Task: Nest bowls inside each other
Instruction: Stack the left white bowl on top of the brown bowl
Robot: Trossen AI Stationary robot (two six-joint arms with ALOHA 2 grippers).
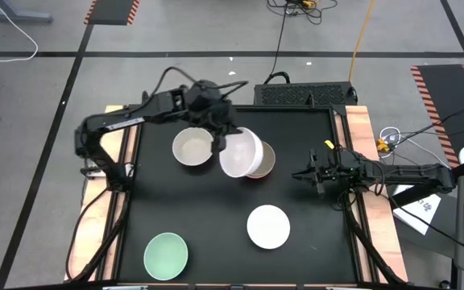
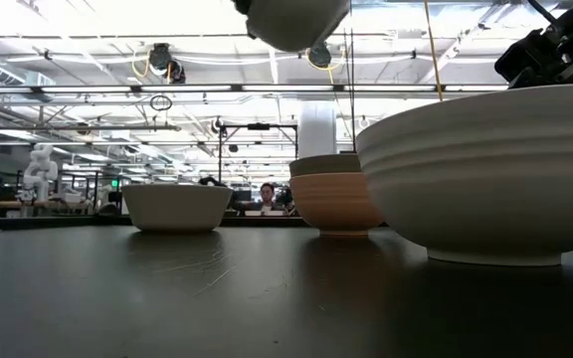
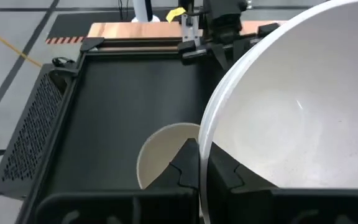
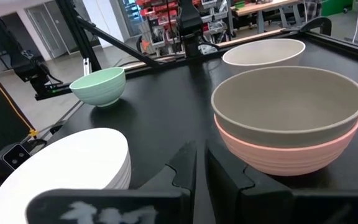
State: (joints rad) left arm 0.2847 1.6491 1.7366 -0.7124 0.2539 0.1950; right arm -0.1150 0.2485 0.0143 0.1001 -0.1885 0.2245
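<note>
Left claw (image 1: 216, 145): clamped tight on the rim of a white bowl (image 1: 241, 152), which is held aloft at upper centre, partly over the olive-brown bowl (image 1: 266, 159) nested in the salmon-orange bowl (image 4: 289, 151). Right claw (image 1: 303, 174): closed, nothing gripped, parked at centre right of the counter (image 1: 216, 217).

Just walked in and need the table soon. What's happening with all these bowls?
The robot is nesting bowls. Its left gripper is shut on the rim of a white bowl, held in the air beside the olive-brown bowl, which already sits inside the salmon-orange bowl. A beige-grey bowl, a second white bowl and a mint green bowl sit loose on the table. The right gripper waits shut at the right edge.
</note>
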